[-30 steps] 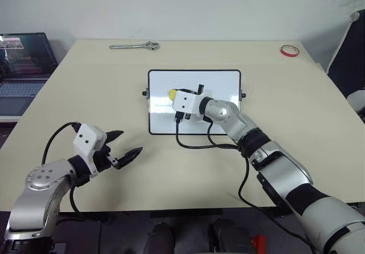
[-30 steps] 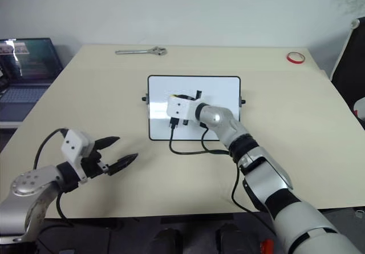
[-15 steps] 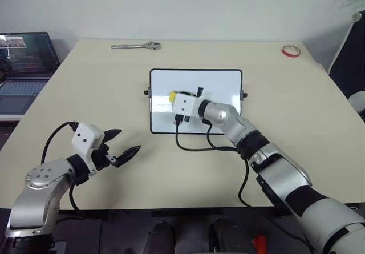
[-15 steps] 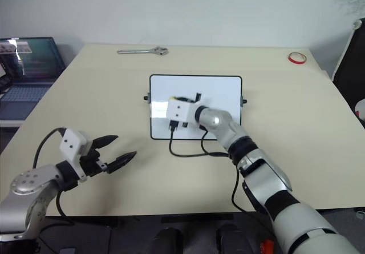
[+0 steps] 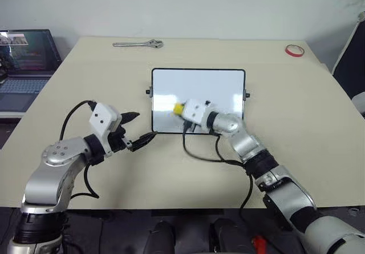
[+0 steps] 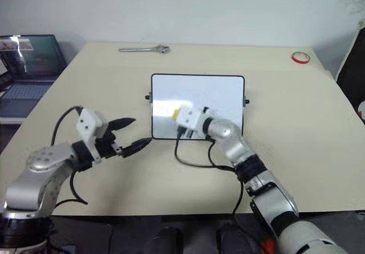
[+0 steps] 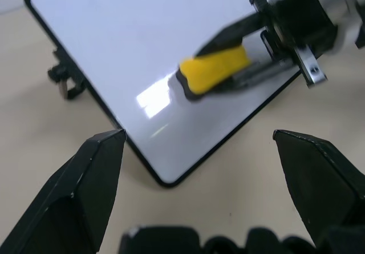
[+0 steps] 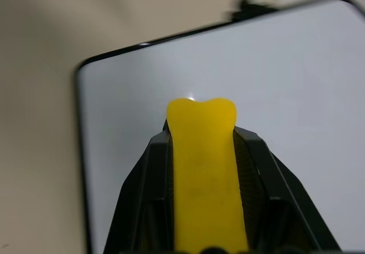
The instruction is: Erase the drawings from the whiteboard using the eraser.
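The whiteboard (image 5: pixel 214 88) lies flat in the middle of the table, and its face looks plain white; the drawings are out of view. My right gripper (image 5: pixel 183 111) is shut on the yellow eraser (image 5: pixel 178 109), which it holds over the board's near left part. In the right wrist view the eraser (image 8: pixel 205 168) sticks out between the two black fingers (image 8: pixel 145 197). My left gripper (image 5: pixel 145 124) stands open with nothing in it, just off the board's near left corner. The left wrist view looks across the board (image 7: pixel 114 43) at the eraser (image 7: pixel 214 71).
A metal wrench (image 5: pixel 138 44) lies at the table's far edge and a red tape ring (image 5: pixel 294 49) at the far right corner. A laptop (image 5: pixel 23 60) stands off the table's left side. The right arm's black cable (image 5: pixel 199 154) loops on the table in front of the board.
My left gripper has risen and moved right, up to the board's near left corner. My right gripper has rolled and drawn the eraser back toward the board's near edge.
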Robot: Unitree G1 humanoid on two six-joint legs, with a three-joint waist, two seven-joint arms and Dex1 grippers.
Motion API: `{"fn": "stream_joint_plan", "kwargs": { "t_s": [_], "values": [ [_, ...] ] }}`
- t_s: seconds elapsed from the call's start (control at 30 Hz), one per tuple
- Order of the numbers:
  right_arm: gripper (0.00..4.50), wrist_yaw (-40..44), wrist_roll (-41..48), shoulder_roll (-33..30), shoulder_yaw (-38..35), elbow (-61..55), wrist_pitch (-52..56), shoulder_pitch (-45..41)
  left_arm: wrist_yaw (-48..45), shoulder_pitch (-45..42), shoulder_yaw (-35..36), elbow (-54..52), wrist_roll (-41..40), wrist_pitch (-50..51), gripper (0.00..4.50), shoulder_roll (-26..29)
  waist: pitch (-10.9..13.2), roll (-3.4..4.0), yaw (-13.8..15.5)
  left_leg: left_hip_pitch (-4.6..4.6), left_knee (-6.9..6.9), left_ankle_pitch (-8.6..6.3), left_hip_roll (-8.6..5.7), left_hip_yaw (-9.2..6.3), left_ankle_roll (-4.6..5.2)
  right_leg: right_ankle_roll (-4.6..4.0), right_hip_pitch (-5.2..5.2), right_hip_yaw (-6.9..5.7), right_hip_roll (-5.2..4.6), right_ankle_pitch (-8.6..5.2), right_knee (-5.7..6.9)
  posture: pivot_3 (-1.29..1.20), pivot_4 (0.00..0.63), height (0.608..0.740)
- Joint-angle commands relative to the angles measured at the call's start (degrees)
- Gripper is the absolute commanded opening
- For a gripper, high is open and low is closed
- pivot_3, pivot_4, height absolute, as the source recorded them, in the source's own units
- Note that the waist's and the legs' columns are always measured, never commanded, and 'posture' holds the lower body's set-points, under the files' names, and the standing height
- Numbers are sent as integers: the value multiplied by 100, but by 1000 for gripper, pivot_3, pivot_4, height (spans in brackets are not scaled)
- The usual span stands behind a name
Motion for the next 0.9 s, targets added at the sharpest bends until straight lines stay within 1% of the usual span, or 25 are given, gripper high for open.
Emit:
{"fn": "stream_joint_plan", "kwargs": {
  "t_s": [0.03, 0.1, 0.17, 0.23, 0.3, 0.37, 0.47, 0.53, 0.6, 0.73, 0.9],
  "values": [
    [1090, -186, 755, 41, -815, -1928, 1223, 476, -135, -376, -220, -114, -26, 4, 4500, 28, -1, -1, 15, -25, 2, 1, 0, -8, -1, 0, -20, -9, 0, 0, 0, 0, 150, 740],
    [1090, -332, 846, -69, -1111, -2920, 1942, 836, -227, -613, -406, -80, -4, -16, 4500, 1, 0, 0, 55, -57, 0, 1, 1, -11, -2, 1, -52, -14, 0, -1, 0, 0, 150, 740],
    [1090, -401, 1077, -192, -1550, -4083, 2973, 1311, -403, -900, -674, -45, 8, -13, 4500, -24, 1, 3, 84, -64, -2, -1, 2, -8, -5, 0, -57, -20, 0, -4, -6, 0, 150, 740],
    [1090, -407, 1230, -422, -1884, -4982, 3712, 1773, -641, -1158, -964, 30, 76, -72, 4500, -19, 2, 3, 97, -80, -2, -2, 1, -13, -7, -1, -59, -36, 0, -7, -17, 0, 150, 740],
    [1090, -635, 1181, -577, -2240, -5628, 4334, 2194, -927, -1407, -1227, 174, 132, -135, 4500, -29, 3, 6, 98, -84, -1, -2, -5, -15, -6, -1, -58, -61, -1, -8, -22, 0, 150, 740],
    [1090, -792, 1152, -682, -2432, -5991, 4759, 2485, -1212, -1640, -1460, 324, 140, -195, 4500, -89, 5, 8, 90, -83, 1, -2, -12, -14, -6, -1, -57, -66, -1, -8, -20, 0, 150, 740],
    [1090, -975, 1068, -856, -2501, -6197, 5035, 2909, -1619, -1977, -1797, 577, 167, -340, 4500, -231, 6, 10, 44, -74, 4, -1, -20, -4, -6, -2, -56, -62, 8, -7, -10, 0, 150, 740],
    [1090, -1251, 1006, -732, -2635, -6056, 5114, 3306, -1956, -2390, -2242, 908, 343, -529, 4500, -491, 5, 9, 65, -67, 4, -1, -24, -4, -5, -5, -53, -64, 16, -10, -3, 0, 150, 740],
    [1090, -1441, 1038, -617, -2607, -5879, 5048, 3468, -2173, -2678, -2512, 1218, 519, -706, 4500, -701, 6, 11, 78, -64, 4, -1, -24, -8, -5, -8, -48, -70, 25, -12, -3, 0, 150, 740],
    [1090, -1775, 1117, -357, -2575, -5440, 4934, 3503, -2446, -3116, -2787, 1719, 710, -926, 4500, -1098, 6, 12, 20, -63, 6, -1, -31, 5, -5, -8, -49, -58, 27, -12, 0, 0, 150, 740],
    [1090, -2025, 1199, -311, -2702, -4758, 4639, 3388, -2612, -3509, -2997, 2283, 971, -1321, 4500, -1579, 7, 13, 11, -64, 5, -1, -31, 2, -4, -9, -50, -63, 29, -12, 1, 0, 150, 740]
  ]
}}
